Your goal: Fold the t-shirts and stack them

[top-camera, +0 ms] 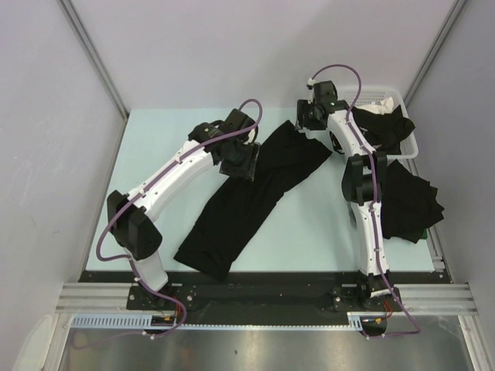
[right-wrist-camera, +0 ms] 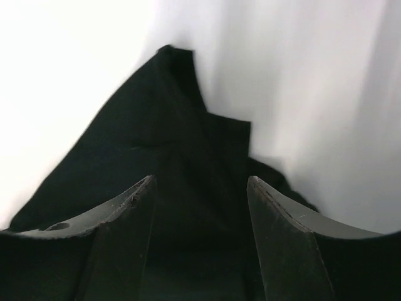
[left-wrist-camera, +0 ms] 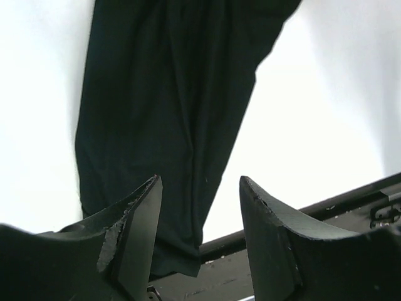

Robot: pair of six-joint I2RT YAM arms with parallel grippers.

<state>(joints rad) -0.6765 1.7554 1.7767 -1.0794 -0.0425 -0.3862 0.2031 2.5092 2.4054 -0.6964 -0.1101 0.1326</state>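
White slotted plastic basket (top-camera: 413, 144) holds crumpled black cloth t-shirts (top-camera: 384, 128) plus pale fabric (top-camera: 377, 105); left gripper (left-wrist-camera: 200, 232) and right gripper (right-wrist-camera: 200, 232) both spread, gripping nothing.

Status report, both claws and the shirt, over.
Left claw open, empty. Right claw open, empty. Long t-shirt lies on table under both. No obstacle seen.

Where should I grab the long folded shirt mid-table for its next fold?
Pinch the long folded shirt at its short far-right end, one corner per claw, coming straight down. It lies flat as a narrow strip, so likely only a top-down pinch catches it; of the left claw and right claw, both open, only the right hangs over that half.
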